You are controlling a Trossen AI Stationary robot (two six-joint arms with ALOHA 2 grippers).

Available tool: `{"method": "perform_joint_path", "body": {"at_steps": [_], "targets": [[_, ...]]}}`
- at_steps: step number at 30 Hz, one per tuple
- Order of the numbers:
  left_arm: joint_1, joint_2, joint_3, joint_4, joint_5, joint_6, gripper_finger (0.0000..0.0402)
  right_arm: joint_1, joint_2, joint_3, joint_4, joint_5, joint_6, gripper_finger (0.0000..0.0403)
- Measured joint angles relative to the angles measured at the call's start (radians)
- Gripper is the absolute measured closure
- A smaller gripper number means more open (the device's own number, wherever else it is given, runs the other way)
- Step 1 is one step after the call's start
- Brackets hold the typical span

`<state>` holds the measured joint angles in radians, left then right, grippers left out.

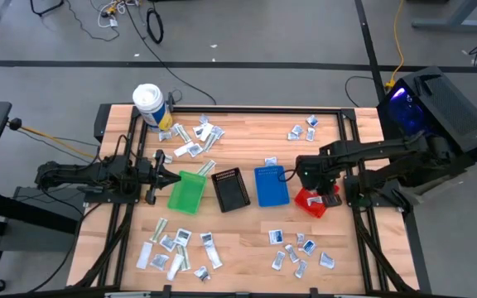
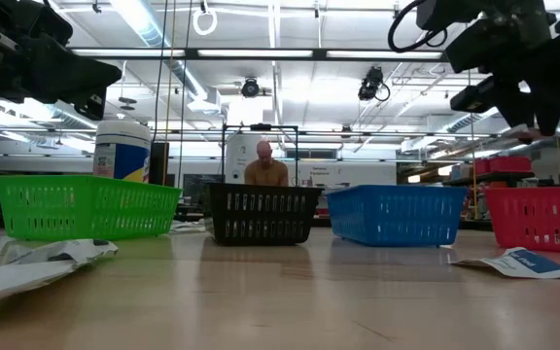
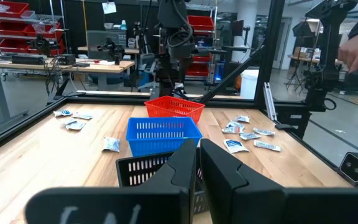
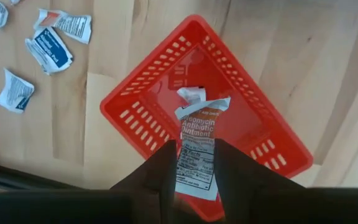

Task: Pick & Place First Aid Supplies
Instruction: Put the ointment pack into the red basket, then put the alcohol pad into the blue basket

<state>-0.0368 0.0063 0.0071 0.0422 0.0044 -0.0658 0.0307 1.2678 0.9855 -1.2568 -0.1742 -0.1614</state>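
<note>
Sachets of first aid supplies are lying scattered over the desk in four clusters — at about 11, 1, 5 and 7 o'clock from the row of bins. One printed ointment packet is sitting pinched between the fingers of my right tool, which I am holding directly above the red bin at 3 o'clock on the desk. A second small sachet is lying inside that bin. My left tool is waiting at 9 o'clock, just beside the green bin, with its fingers nearly together and nothing between them. Black bin and blue bin are standing between the green and red ones — all four in a line. A white tub is standing at 11 o'clock.
</note>
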Motion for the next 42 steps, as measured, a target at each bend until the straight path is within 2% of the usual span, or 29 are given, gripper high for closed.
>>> {"method": "perform_joint_path", "body": {"at_steps": [6,9,19,26,33,42], "targets": [[0.000,0.000,0.000,0.000,0.000,0.000,0.0369,0.000,0.000,0.000,-0.008,0.070,0.022,0.0298],[0.000,0.000,0.000,0.000,0.000,0.000,0.0369,-0.001,0.000,0.000,-0.014,0.069,0.023,0.0291],[0.000,0.000,0.000,0.000,0.000,0.000,0.0369,-0.001,0.000,0.000,-0.034,0.053,0.023,0.0217],[0.000,0.000,0.000,0.000,0.000,0.000,0.0369,-0.013,0.000,0.000,-0.020,0.053,0.032,0.0184],[0.000,0.000,0.000,0.000,0.000,0.000,0.0369,-0.131,0.000,0.000,-0.039,0.079,0.012,0.0180],[0.000,0.000,0.000,0.000,0.000,0.000,0.0369,-0.307,0.000,0.000,0.044,0.229,-0.031,0.0190]]}}
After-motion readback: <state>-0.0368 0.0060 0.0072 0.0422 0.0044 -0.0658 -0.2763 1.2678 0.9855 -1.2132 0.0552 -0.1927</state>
